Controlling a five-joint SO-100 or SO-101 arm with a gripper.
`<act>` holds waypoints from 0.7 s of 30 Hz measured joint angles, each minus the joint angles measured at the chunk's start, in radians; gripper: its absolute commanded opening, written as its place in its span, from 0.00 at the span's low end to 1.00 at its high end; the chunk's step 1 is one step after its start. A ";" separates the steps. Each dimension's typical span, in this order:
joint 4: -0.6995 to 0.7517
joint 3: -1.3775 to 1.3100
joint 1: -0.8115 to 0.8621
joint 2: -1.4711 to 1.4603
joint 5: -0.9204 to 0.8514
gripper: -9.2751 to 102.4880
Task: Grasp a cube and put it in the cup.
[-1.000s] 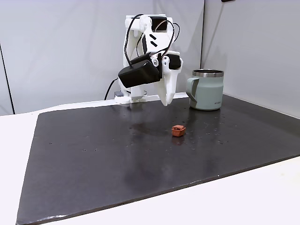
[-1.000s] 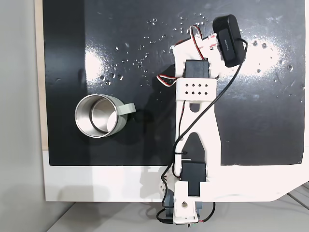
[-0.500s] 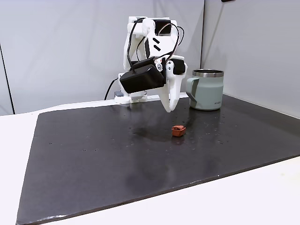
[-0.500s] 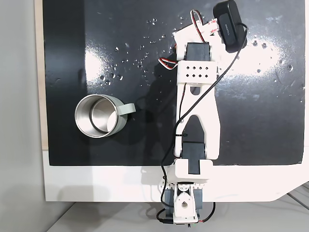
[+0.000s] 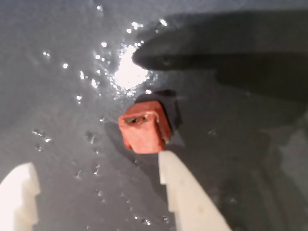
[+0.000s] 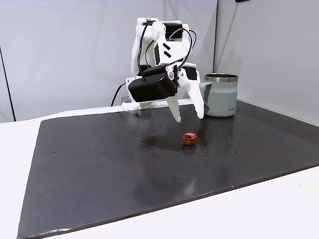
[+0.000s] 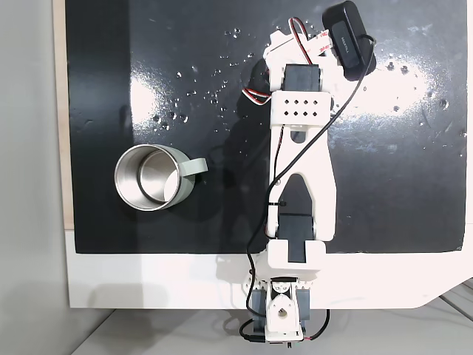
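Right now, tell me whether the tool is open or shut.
Open. The tool has its two white fingers spread apart above the mat, nothing between them.

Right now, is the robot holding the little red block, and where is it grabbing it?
No, nothing is held. The gripper hangs open above the block, which sits on the black mat, not between the jaws.

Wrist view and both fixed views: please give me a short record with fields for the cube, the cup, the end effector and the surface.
cube: terracotta cube, lying on the mat, not held
cup: sage-green mug, upright, handle toward the arm, interior looks empty from above
end effector: open, hanging above the cube, not touching it; one white finger ends just short of the cube
surface: dark mat with small water drops
task state: cube not yet grasped
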 measured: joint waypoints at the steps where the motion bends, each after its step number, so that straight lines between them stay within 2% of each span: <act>1: 0.000 0.000 0.000 -0.011 0.000 0.33; 21: -0.015 0.002 -0.002 -0.147 0.000 0.32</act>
